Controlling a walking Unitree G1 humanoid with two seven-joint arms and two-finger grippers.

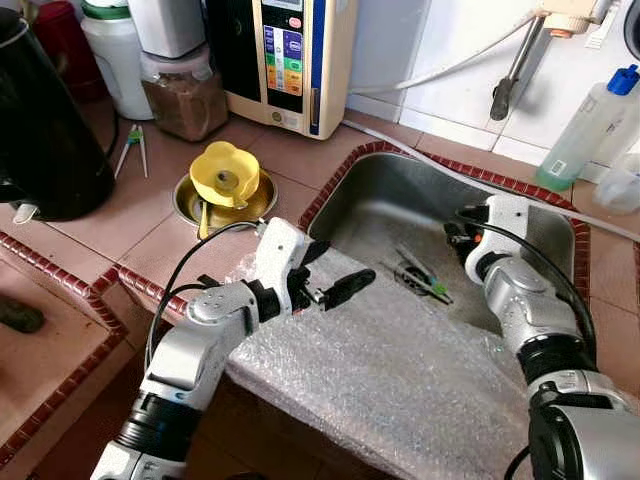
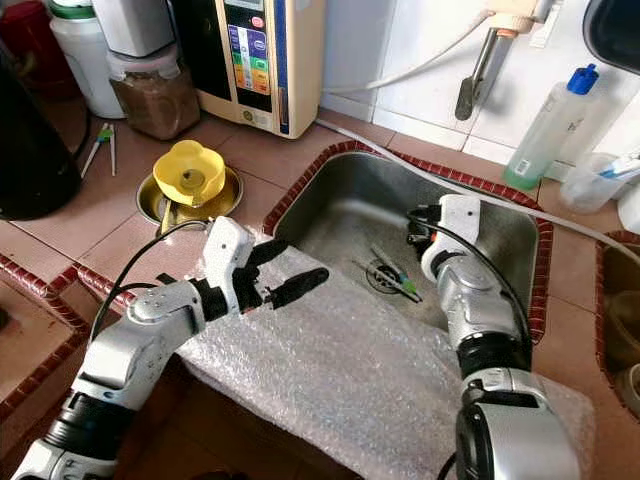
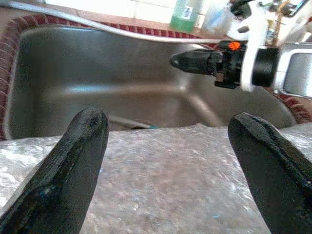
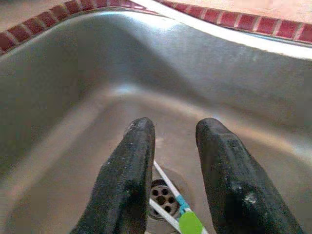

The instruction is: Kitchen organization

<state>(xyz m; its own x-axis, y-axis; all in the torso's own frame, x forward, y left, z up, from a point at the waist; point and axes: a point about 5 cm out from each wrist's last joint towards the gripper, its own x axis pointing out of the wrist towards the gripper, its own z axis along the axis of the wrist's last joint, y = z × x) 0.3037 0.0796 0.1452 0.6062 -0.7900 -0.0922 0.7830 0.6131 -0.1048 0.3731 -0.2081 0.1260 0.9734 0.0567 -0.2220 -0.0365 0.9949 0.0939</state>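
A stainless steel sink (image 1: 360,205) is set into a terracotta-tiled surface (image 1: 130,215) with a red mosaic rim. A pair of thin white chopsticks joined by a green piece lies on the sink floor across the drain (image 4: 161,192). Its long axis runs diagonally, the green piece toward the robot's right.

The right gripper (image 4: 168,161) is lowered inside the sink, directly above the drain, with the chopsticks just below and ahead of its fingertips. Its jaws are parted by a narrow gap and hold nothing. This arm is clearly the nearer one, so the pickup likely falls to it.

The left gripper (image 1: 335,285) hovers over a sheet of bubble wrap (image 1: 400,370) draped over the sink's near edge, its jaws spread wide and empty, pointing toward the basin.

On the surface to the left, a small metal bowl (image 1: 195,205) holds a yellow funnel-shaped piece (image 1: 225,175). Behind stand a jar of brown powder (image 1: 185,95), a water purifier (image 1: 280,60) and a black kettle (image 1: 40,120).
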